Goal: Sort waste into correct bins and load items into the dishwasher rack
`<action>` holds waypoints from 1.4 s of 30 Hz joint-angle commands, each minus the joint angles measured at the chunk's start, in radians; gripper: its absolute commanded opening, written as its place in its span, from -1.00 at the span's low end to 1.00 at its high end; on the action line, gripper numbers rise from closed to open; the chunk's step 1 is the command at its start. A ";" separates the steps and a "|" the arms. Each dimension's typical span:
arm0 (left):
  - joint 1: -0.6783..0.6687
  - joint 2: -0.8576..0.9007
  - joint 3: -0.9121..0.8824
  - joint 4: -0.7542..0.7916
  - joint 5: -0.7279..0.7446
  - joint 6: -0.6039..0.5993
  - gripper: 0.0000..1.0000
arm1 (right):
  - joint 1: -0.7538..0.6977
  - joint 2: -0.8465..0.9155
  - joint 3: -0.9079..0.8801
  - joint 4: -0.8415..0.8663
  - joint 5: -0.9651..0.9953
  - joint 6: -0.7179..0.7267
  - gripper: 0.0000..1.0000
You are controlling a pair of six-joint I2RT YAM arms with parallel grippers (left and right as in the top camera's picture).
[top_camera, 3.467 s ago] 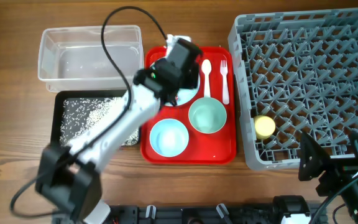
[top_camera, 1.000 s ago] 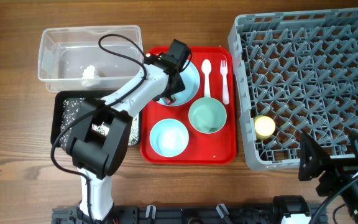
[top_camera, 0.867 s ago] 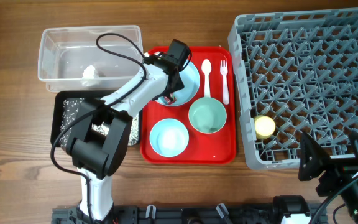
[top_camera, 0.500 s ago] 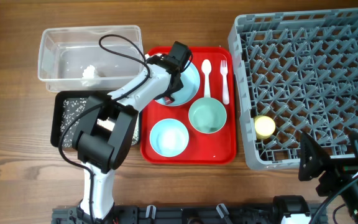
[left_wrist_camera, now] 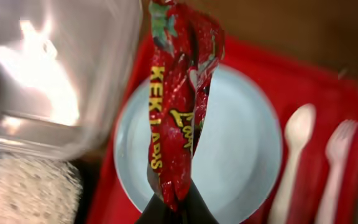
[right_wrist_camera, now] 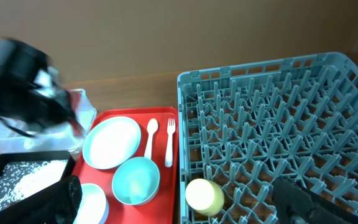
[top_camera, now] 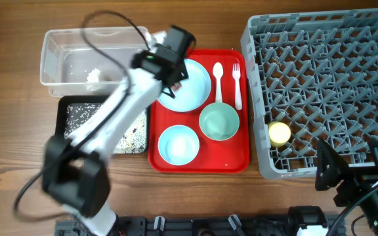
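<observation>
One red wrapper (left_wrist_camera: 178,106) marked "KEK", in left gripper (left_wrist_camera: 175,208)

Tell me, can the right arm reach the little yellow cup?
Probably yes. The yellow cup sits uncovered in the near corner of the dishwasher rack, close to the open right gripper, and nothing lies between them.

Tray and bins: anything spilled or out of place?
Nothing spilled. The grains sit inside the black tray and the tissue in the clear tub. Only oddity: the red wrapper hangs crumpled from the left gripper above the light blue plate, not yet binned.
</observation>
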 commanded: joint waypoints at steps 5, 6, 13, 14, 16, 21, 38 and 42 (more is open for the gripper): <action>0.233 -0.005 0.019 0.063 -0.114 0.055 -0.92 | -0.004 -0.002 -0.002 0.000 0.010 -0.018 1.00; 0.254 0.009 0.019 0.072 -0.115 0.055 -0.88 | -0.004 -0.002 -0.002 0.000 0.010 -0.018 1.00; 0.369 0.052 0.021 0.099 0.070 0.222 0.91 | -0.004 -0.002 -0.002 0.000 0.010 -0.018 1.00; 0.370 0.037 0.023 0.089 0.069 0.239 0.93 | -0.004 -0.002 -0.002 0.000 0.010 -0.018 1.00; 0.361 -0.009 0.032 0.065 0.069 0.273 0.98 | -0.004 -0.002 -0.002 0.000 0.010 -0.018 1.00; 0.300 -0.190 0.037 -0.063 0.069 0.287 0.99 | -0.004 -0.002 -0.002 0.000 0.010 -0.018 0.99; 0.048 -0.647 0.037 -0.314 0.062 0.287 1.00 | -0.004 -0.002 -0.002 0.000 0.010 -0.018 1.00; 0.048 -0.658 0.037 -0.296 0.045 0.288 1.00 | -0.004 -0.002 -0.002 0.000 0.010 -0.018 1.00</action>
